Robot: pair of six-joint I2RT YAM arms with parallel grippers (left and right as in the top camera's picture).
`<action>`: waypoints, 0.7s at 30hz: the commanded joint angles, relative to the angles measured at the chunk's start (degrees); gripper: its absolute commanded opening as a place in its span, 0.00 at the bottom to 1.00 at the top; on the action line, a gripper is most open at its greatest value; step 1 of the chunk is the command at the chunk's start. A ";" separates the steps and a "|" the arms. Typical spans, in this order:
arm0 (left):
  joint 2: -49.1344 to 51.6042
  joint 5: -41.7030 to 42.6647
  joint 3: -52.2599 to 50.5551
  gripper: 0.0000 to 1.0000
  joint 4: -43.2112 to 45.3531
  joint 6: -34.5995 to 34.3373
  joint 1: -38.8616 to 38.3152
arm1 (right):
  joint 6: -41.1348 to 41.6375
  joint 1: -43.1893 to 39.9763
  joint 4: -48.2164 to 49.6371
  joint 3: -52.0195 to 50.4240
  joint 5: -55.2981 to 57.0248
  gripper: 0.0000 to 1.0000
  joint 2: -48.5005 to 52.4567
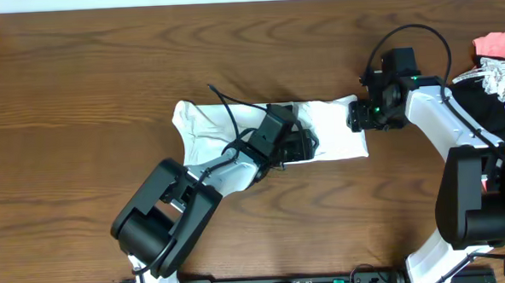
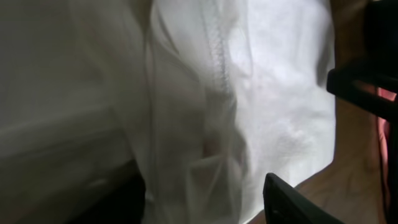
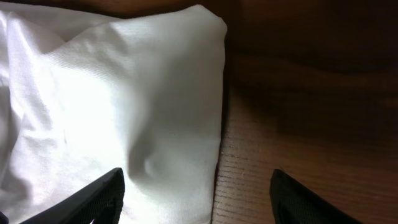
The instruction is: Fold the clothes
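Note:
The clothes, a white T-shirt (image 1: 333, 131), lie folded into a long band across the middle of the table. My left gripper (image 1: 307, 145) is down on the band's middle. In the left wrist view white cloth (image 2: 273, 93) fills the frame and a raised fold stands between the jaws; one dark finger (image 2: 292, 202) shows at the lower right, the other is lost in shadow. My right gripper (image 1: 355, 116) is at the shirt's right end. It stands open, with its fingers (image 3: 99, 196) on either side of the shirt's edge (image 3: 214, 149), one over cloth and one over bare wood.
A heap of other garments lies at the table's right edge: pink cloth (image 1: 498, 44), white patterned cloth (image 1: 504, 81) and dark cloth beneath. The right arm's base (image 1: 481, 195) stands just in front of it. Bare wooden table (image 1: 80, 98) surrounds the shirt.

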 commanded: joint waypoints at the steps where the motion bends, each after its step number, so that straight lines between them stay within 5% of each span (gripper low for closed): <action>1: 0.94 -0.15 0.07 0.60 1.16 -0.33 -0.74 | -0.68 -0.50 0.07 -0.37 0.50 0.72 -1.09; 11: 0.85 1.44 0.07 0.24 2.16 -0.31 -0.72 | -0.66 -0.50 0.02 -0.39 0.50 0.72 -1.09; 14: 0.48 1.44 0.15 0.06 2.16 -0.22 -0.72 | -0.68 -0.50 -0.13 -0.39 0.52 0.72 -1.09; 21: -2.54 1.40 0.33 0.06 1.88 2.89 -0.44 | -0.70 -0.52 -0.07 -0.37 0.55 0.72 -1.09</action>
